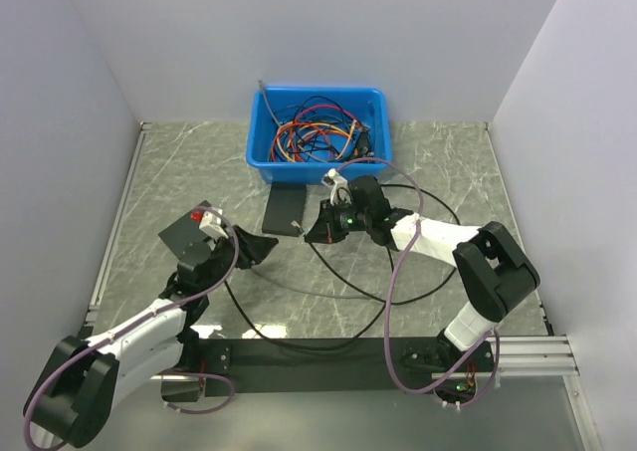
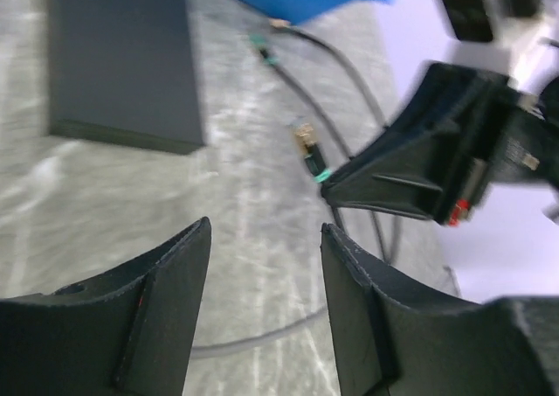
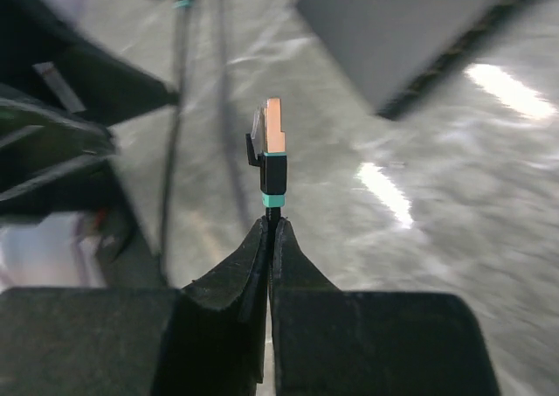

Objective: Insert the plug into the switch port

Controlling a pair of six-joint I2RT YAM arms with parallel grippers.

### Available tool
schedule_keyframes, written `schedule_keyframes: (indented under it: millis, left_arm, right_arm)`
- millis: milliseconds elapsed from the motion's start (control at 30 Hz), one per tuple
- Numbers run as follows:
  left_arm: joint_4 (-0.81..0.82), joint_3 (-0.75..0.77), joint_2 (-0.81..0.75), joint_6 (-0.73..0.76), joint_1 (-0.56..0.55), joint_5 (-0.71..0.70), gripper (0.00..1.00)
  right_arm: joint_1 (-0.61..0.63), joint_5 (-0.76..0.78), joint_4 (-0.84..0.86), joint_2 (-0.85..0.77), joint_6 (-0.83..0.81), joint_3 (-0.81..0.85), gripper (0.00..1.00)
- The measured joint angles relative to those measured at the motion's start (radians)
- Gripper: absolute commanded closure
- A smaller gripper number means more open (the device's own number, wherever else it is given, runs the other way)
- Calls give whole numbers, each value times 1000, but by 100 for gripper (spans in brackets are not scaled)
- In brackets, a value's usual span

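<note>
Plug (image 3: 272,147) stands upright out of the right gripper (image 3: 271,225), clear of the table (image 1: 179,162) and near the switch (image 3: 410,29) but apart from it; jaws pinched fully shut on the plug's tail end, just under the teal ring, so most of the body sticks out unsupported.

Risks, as I judge them:
- grip is thin and low; any side load at the port mouth could pivot the plug btwn the pads or slide it back thru them
- port not visible in any view, so can't tell which face of the switch takes the plug, nor whether the latch tab is on the correct side; wrong orientation = jam
- switch looks loose on the table; push force may shove it away; left gripper (image 2: 262,239) is about half open, holds nothing, and isn't bracing it
- cable (image 1: 348,292) loops under and around the right arm; could snag or drag

Blue bin (image 1: 261,157) of spare leads sits just behind the switch.

Writing: none legible; no brand or label I can read.
</note>
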Motion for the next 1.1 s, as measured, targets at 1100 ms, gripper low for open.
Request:
schedule_keyframes:
  millis: [1100]
  left_arm:
    - [421,-105,-164,-11,-44,27,40]
  right_arm:
    - [50,-365,237,19,170,-15,100]
